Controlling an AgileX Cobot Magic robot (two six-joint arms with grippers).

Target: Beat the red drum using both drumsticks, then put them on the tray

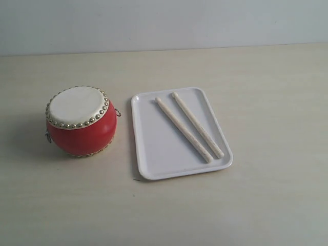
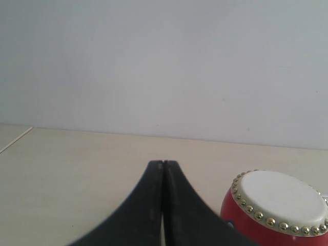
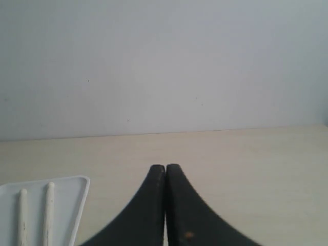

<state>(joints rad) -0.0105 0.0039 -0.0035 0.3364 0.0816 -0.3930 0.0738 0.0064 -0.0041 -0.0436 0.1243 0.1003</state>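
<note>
The red drum (image 1: 81,122) with its cream skin and brass studs stands on the left of the table; it also shows in the left wrist view as the red drum (image 2: 277,207). To its right lies the white tray (image 1: 148,148), with two drumsticks side by side on it, one drumstick (image 1: 183,129) and the other drumstick (image 1: 198,124). The right wrist view shows the tray's corner (image 3: 77,197) and both stick tips (image 3: 22,205). My left gripper (image 2: 163,163) is shut and empty, raised well above the table. My right gripper (image 3: 165,166) is shut and empty, raised well above the table. Neither arm appears in the exterior view.
The pale wooden table (image 1: 266,92) runs back to a plain grey wall (image 1: 164,23). A table edge line (image 2: 15,139) shows in the left wrist view.
</note>
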